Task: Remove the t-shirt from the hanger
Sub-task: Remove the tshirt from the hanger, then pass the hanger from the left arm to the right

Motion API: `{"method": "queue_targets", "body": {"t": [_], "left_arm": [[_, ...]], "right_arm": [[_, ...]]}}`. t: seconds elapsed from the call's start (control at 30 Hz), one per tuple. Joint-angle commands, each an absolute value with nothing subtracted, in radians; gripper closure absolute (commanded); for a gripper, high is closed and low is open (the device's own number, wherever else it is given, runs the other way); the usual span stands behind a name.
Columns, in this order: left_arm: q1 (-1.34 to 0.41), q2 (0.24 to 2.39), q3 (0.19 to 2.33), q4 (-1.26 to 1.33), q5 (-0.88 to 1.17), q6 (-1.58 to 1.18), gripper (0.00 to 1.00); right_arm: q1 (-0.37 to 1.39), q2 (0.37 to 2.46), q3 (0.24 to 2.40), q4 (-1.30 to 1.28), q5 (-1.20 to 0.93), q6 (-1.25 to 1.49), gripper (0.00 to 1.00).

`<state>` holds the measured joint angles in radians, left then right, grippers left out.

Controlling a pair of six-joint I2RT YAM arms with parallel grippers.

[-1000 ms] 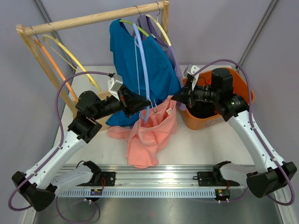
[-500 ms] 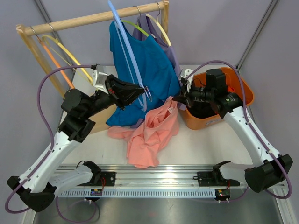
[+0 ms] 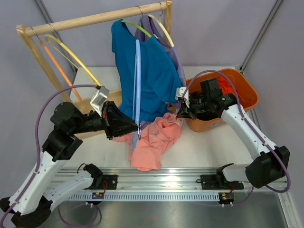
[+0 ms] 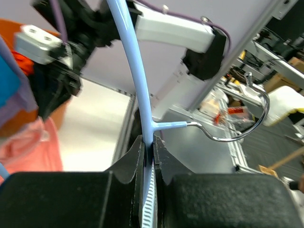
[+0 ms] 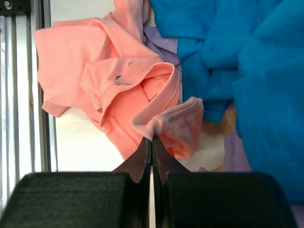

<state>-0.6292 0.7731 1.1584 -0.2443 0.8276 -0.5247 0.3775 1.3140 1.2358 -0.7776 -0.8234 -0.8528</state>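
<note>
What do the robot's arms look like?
The left arm and right arm have smooth white tubes joined by chunky black joints. A thin purple cable loops along each. A small white box sits near each wrist. The jaws are black and taper to thin points.

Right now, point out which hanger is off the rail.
The light-blue hanger, clamped in the left pincer, hook free; the yellow hangers, orange hanger and green hanger hang on the wooden rail.
</note>
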Motion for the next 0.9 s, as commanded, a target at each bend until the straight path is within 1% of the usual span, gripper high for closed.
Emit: {"method": "queue_targets", "body": {"t": [0.0, 0.13, 0.17, 0.2, 0.23, 0.27, 0.37, 0.4, 0.5, 0.6, 0.7, 0.83, 0.87], "left_arm": [[-0.632, 0.732, 1.128, -0.268, 0.923, -0.574, 1.0], [-0.632, 0.703, 1.08, -0.235, 0.943, -0.607, 1.0], [-0.634, 0.698, 1.072, -0.226, 0.951, -0.626, 1.0], [-0.632, 0.693, 1.063, -0.204, 0.954, -0.635, 1.0], [-0.632, 0.695, 1.052, -0.195, 0.959, -0.647, 1.0], [-0.632, 0.696, 1.043, -0.181, 0.971, -0.666, 1.0], [-0.632, 0.704, 1.029, -0.167, 1.017, -0.718, 1.0], [-0.632, 0.706, 1.025, -0.164, 1.029, -0.73, 1.0], [-0.632, 0.71, 1.005, -0.17, 1.055, -0.768, 1.0], [-0.632, 0.722, 0.989, -0.173, 1.065, -0.795, 1.0], [-0.632, 0.716, 0.965, -0.167, 1.039, -0.811, 1.0], [-0.632, 0.67, 0.907, -0.141, 0.919, -0.845, 1.0], [-0.632, 0.643, 0.897, -0.141, 0.885, -0.848, 1.0]], "right_arm": [[0.38, 1.333, 1.241, -0.814, -0.828, -0.925, 0.98], [0.4, 1.331, 1.239, -0.857, -0.903, -0.954, 0.9], [0.411, 1.331, 1.241, -0.871, -0.908, -0.965, 0.81], [0.425, 1.333, 1.244, -0.908, -0.91, -0.991, 0.74], [0.448, 1.33, 1.247, -0.925, -0.913, -1.006, 0.64], [0.451, 1.316, 1.258, -0.946, -0.914, -1.023, 0.48], [0.449, 1.284, 1.296, -0.971, -0.884, -1.046, 0.27], [0.448, 1.272, 1.311, -1.015, -0.873, -1.107, 0.24], [0.439, 1.223, 1.383, -1.116, -0.859, -1.238, 0.18], [0.437, 1.197, 1.417, -1.199, -0.883, -1.331, 0.16], [0.436, 1.166, 1.407, -1.212, -0.928, -1.318, 0.16], [0.437, 1.132, 1.367, -1.19, -0.983, -1.24, 0.16], [0.436, 1.126, 1.359, -1.168, -0.989, -1.185, 0.16]]}}
